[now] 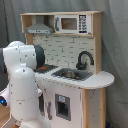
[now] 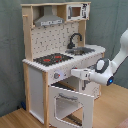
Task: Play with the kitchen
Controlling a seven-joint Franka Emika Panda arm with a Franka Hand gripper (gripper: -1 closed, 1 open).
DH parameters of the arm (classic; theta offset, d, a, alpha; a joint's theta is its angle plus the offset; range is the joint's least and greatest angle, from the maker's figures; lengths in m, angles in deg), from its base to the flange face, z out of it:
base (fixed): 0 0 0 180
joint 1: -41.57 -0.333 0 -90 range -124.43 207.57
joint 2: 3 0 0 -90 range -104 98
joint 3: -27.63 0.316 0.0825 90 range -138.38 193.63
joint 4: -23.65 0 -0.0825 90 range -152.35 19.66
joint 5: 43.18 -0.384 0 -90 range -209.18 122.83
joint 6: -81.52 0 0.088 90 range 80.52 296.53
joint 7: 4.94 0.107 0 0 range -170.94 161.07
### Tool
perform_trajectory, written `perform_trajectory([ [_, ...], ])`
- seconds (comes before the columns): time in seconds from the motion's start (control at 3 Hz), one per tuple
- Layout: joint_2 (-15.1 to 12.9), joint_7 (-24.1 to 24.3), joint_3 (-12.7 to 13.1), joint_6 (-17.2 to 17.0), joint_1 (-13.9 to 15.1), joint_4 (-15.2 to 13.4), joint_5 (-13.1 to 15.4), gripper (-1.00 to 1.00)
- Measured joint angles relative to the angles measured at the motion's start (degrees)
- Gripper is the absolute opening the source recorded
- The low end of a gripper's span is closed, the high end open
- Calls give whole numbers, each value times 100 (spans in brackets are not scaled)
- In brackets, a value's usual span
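Toy kitchen [image 2: 45, 75] stood against a grey curtain backdrop [image 2: 10, 50] on a wooden floor [image 2: 20, 120], seen in both exterior views. In the second exterior view: grey hood [image 2: 48, 21] and microwave [image 2: 76, 11] up top, tile-patterned back [image 2: 52, 40] below, black faucet [image 2: 75, 39] curving over the sink [image 2: 82, 50], stove [image 2: 52, 59] with 2 red rings toward the second exterior view's left. Oven door [image 2: 70, 104] hung open, swung down and outward, interior dark behind it. White arm [image 2: 117, 57] came in from the second exterior view's right, wrist level with the front panel, the gripper [image 2: 75, 73] pointing at the knob strip just under the stove edge, touching or just short of it; could not tell which. Whether the tool was released or clenched could not be told either. In the first exterior view the arm's white base links [image 1: 22, 85] filled the lower left and hid most of the stove and front; faucet [image 1: 84, 59], sink [image 1: 72, 74], hood [image 1: 39, 29] and microwave [image 1: 72, 23] stayed visible, counter [image 1: 100, 80] rounding off at the first exterior view's right
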Motion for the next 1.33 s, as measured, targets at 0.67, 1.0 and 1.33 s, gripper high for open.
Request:
perform_trajectory([
  [0.67, 65, -1241, 29, -135, -2, -1, -26, -100],
  [1.0, 155, -1807, 70, -308, -2, -2, -31, -100],
  [1.33, 284, -1377, 163, -488, -2, 84, -349, -100],
])
